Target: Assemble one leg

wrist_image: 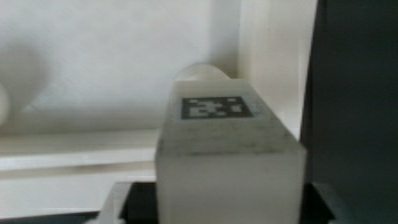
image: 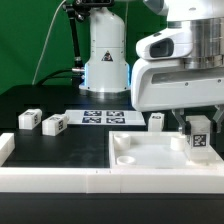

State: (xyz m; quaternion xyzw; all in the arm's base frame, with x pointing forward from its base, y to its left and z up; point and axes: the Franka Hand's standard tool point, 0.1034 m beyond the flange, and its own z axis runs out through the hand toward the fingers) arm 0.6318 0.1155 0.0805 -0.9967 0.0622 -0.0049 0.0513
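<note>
My gripper (image: 198, 128) is shut on a white leg (image: 198, 136) with a black-and-white tag on its face. It holds the leg upright over the right corner of the big white tray-like panel (image: 150, 153). In the wrist view the held leg (wrist_image: 228, 140) fills the middle, its tagged end pointing at a corner socket (wrist_image: 210, 72) of the panel. Three more legs lie on the black table: two at the exterior view's left (image: 29, 119) (image: 53, 124) and one behind the panel (image: 156, 120).
The marker board (image: 102, 117) lies flat behind the legs, in front of the robot base (image: 105, 50). A white frame (image: 60, 180) runs along the front edge and left side of the table. A green backdrop stands behind.
</note>
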